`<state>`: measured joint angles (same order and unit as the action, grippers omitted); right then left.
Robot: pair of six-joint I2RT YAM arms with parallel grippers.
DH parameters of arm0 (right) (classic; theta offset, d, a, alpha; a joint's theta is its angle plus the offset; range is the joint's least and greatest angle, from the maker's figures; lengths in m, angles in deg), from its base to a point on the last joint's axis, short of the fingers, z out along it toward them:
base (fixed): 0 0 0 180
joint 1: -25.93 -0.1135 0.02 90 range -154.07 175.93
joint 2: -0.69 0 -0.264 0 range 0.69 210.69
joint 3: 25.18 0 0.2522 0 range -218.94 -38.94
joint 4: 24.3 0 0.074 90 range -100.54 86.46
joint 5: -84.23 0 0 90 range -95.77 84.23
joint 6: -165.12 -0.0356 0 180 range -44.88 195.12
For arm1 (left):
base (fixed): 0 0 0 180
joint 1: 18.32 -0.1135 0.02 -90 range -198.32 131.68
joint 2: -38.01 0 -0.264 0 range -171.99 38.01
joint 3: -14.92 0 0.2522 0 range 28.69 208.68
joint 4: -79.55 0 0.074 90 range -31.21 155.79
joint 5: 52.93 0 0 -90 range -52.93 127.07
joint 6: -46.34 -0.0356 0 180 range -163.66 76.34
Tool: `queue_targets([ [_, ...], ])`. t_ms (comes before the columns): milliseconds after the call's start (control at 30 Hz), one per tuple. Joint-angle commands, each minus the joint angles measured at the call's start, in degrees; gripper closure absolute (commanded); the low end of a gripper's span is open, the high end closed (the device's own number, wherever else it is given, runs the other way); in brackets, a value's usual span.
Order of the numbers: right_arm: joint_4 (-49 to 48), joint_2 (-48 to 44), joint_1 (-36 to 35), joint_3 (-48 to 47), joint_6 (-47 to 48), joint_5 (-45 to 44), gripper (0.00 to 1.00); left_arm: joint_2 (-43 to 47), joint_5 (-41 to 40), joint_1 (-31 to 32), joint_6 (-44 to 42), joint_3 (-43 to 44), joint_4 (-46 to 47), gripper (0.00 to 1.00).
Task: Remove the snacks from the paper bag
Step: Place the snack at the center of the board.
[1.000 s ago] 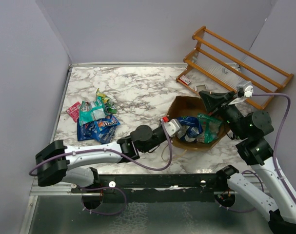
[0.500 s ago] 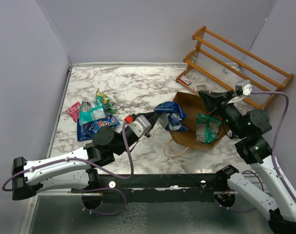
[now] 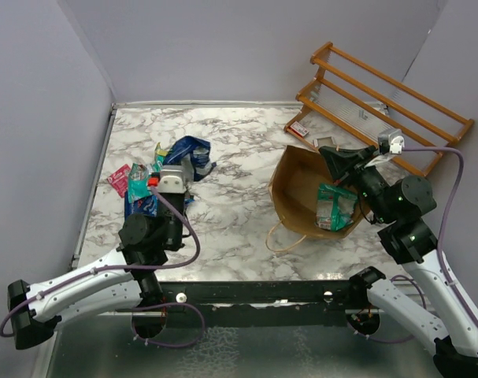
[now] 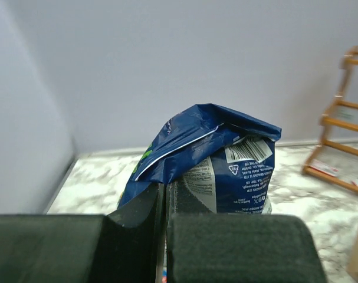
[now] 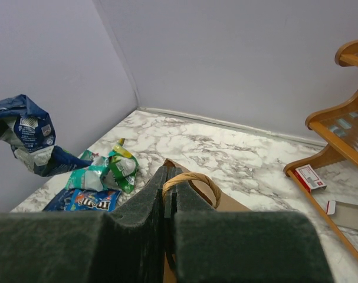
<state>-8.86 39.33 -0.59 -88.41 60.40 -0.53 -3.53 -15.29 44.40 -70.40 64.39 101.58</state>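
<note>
The brown paper bag [image 3: 300, 189] stands upright at the right, mouth facing up, with a green snack packet [image 3: 333, 206] inside. My right gripper [image 3: 334, 160] is shut on the bag's upper loop handle [image 5: 197, 178] and holds the mouth up; in the right wrist view the right gripper [image 5: 169, 178] pinches that handle above the bag [image 5: 233, 204]. My left gripper [image 3: 181, 163] is shut on a crumpled blue snack packet [image 3: 190, 149], held in the air above the pile of snacks [image 3: 146, 187] at the left. That blue packet [image 4: 226, 156] fills the left wrist view ahead of the left gripper [image 4: 166, 191].
A wooden slatted rack [image 3: 388, 102] leans at the back right, with a small red-and-white card [image 3: 299, 130] by its foot. A red-pink packet [image 3: 119, 179] lies at the pile's left edge. The bag's other handle [image 3: 282, 240] loops out over the marble. Grey walls close in the left and back.
My left arm drew the blue packet out of the bag and swung it left across the table to above the pile. The right gripper kept its hold on the handle.
</note>
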Motion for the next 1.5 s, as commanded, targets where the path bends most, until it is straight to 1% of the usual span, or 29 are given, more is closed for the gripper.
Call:
queue_targets([
  [0, -1.7, 0.1, -0.1, 0.9, 0.4, -0.9, 0.98, 3.3, -12.2, -4.6, 12.0, -5.0, -2.8, 1.0],
  [133, -1.4, 0.0, -0.1, 0.8, 0.5, -0.8, 0.98, 2.5, -13.2, -7.8, 32.8, -5.0, -25.2, 1.0],
  [200, -1.3, -0.1, -0.1, 0.8, 0.6, -0.8, 0.98, 1.4, -13.2, -8.7, 46.6, -4.0, -38.3, 1.0],
  [333, -1.2, -0.3, -0.2, 0.6, 0.2, -0.5, 0.98, -1.8, -15.3, -9.5, 77.5, -2.1, -66.0, 1.0],
  [367, -1.2, -0.3, -0.1, 0.6, 0.1, -0.3, 0.98, -2.5, -16.0, -9.6, 83.6, -1.7, -72.0, 1.0],
  [400, -1.3, -0.4, -0.1, 0.6, 0.1, -0.2, 0.98, -3.0, -16.7, -9.7, 88.7, -1.4, -76.8, 1.0],
  [433, -1.3, -0.4, -0.1, 0.7, 0.1, 0.0, 0.98, -3.1, -17.5, -9.9, 92.0, -1.0, -80.0, 1.0],
  [467, -1.3, -0.3, -0.1, 0.6, 0.1, 0.0, 0.98, -2.9, -18.0, -9.9, 93.1, -0.9, -81.4, 1.0],
  [600, -1.2, 0.0, -0.1, 0.1, 0.1, 0.4, 0.98, -1.0, -19.5, -10.2, 92.5, -3.3, -80.9, 1.0],
  [733, -1.5, 0.0, -0.1, -0.1, -0.3, 0.9, 0.98, 1.1, -18.3, -11.3, 92.2, -8.0, -75.2, 1.0],
  [833, -1.1, -0.1, -0.1, -0.5, -0.4, 1.3, 0.98, 1.4, -17.0, -12.0, 89.4, -9.4, -70.8, 1.0],
  [900, -0.6, -0.2, -0.1, -0.6, -0.3, 1.2, 0.98, 0.5, -16.4, -12.8, 88.8, -9.0, -70.1, 0.98],
  [933, -0.5, -0.4, -0.1, -0.7, -0.2, 1.1, 0.98, -0.1, -16.2, -13.2, 89.2, -8.7, -70.5, 0.93],
  [967, -0.5, -0.5, -0.1, -0.7, -0.2, 1.0, 0.98, -0.8, -16.3, -13.5, 89.8, -8.4, -71.2, 0.84],
  [1000, -0.4, -0.6, -0.1, -0.7, -0.1, 0.9, 0.97, -1.4, -16.6, -13.7, 90.4, -7.9, -71.9, 0.72],
  [1067, -0.4, -0.8, -0.1, -0.8, 0.1, 0.8, 0.98, -2.4, -17.1, -14.1, 90.5, -6.6, -73.1, 0.45],
  [1100, -0.5, -0.8, -0.1, -0.7, 0.1, 0.7, 0.98, -2.6, -17.5, -14.1, 90.5, -5.9, -73.6, 0.38],
  [1133, -0.4, -0.8, -0.1, -0.7, 0.1, 0.7, 0.98, -2.7, -17.7, -14.3, 90.3, -5.0, -73.8, 0.33],
  [1200, -0.4, -0.7, -0.1, -0.6, 0.1, 0.9, 0.98, -2.2, -17.8, -14.3, 88.8, -3.0, -73.0, 0.26],
  [1267, -0.4, -0.5, -0.1, -0.5, 0.1, 0.8, 0.98, -0.7, -16.2, -14.3, 83.5, -1.3, -68.3, 0.21],
  [1367, -0.5, -0.3, -0.1, -0.2, 0.0, 1.0, 0.98, 2.7, -10.3, -14.2, 72.0, -0.5, -56.4, 0.17],
  [1433, -0.7, -0.1, -0.1, -0.1, -0.1, 1.2, 0.98, 4.7, -3.6, -14.2, 62.5, -1.6, -45.3, 0.16],
  [1467, -0.8, 0.1, -0.1, -0.1, -0.2, 1.3, 0.97, 5.3, 0.3, -14.3, 59.0, -1.9, -41.2, 0.15],
])
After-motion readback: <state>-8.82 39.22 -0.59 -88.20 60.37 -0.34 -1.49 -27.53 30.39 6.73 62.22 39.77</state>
